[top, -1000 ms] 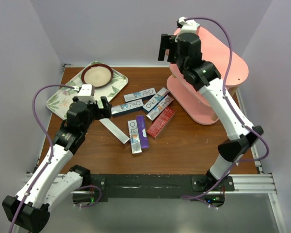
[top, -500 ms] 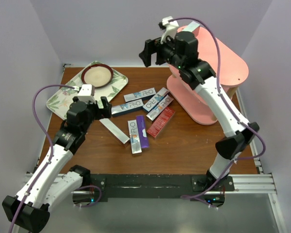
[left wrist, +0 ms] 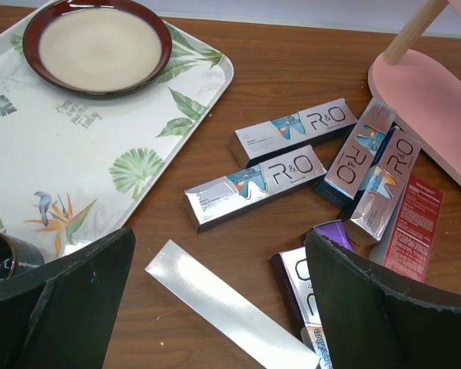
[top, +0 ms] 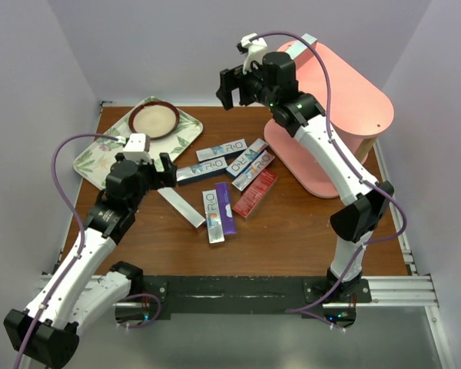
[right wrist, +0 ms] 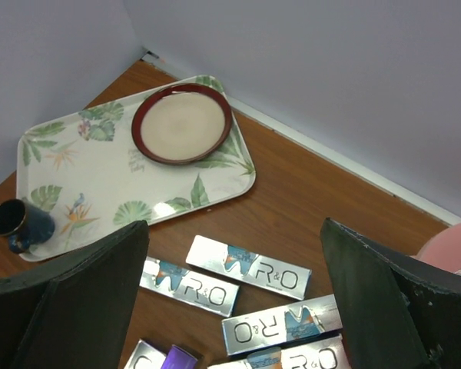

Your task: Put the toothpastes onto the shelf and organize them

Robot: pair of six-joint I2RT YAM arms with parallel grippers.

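Several toothpastes lie loose in the middle of the table: silver R&O boxes, a red one, a purple one and a plain silver one. The pink shelf stands at the back right. My left gripper is open and empty, well above the table, not around the plain silver box. My right gripper is open and empty, high in the air left of the shelf, looking down on the silver boxes.
A leaf-patterned tray sits at the back left with a red-rimmed plate and a dark mug on it. The shelf stands on its lowest board and wooden posts just right of the box pile.
My right arm has swung left, away from the shelf top, and now hangs above the back of the table. The left arm and the boxes have not moved.
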